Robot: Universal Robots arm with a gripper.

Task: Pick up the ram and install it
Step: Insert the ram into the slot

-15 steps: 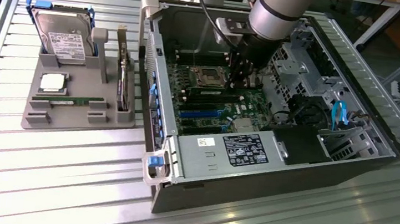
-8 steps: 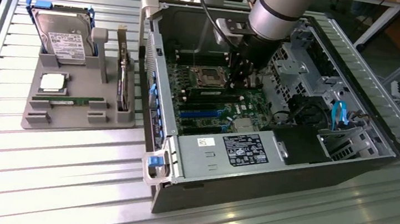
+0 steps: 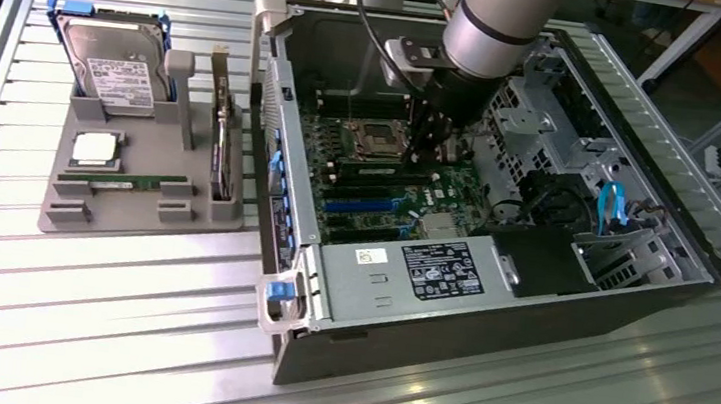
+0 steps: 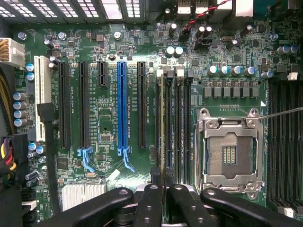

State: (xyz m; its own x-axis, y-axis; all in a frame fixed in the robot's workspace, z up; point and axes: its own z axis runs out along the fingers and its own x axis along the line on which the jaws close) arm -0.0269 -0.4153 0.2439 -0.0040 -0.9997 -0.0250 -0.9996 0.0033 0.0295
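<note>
My black pincer (image 4: 163, 178) is clamped on the ram (image 4: 163, 123), a thin green circuit-board stick seen edge-on. It sits over the black plastic memory slots (image 4: 176, 123), between the silver metal processor socket (image 4: 229, 153) and the blue expansion slot (image 4: 121, 104) on the green motherboard (image 4: 109, 120). I judge it light, stiff and brittle, best pinched flat-faced near its top edge.

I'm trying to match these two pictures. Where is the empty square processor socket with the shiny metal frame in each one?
Exterior view: processor socket inside the open case, above the blue slot.
Wrist view: processor socket beside the black memory slots, which separate it from the blue slot.
Shared landmark: the blue slot.
</note>
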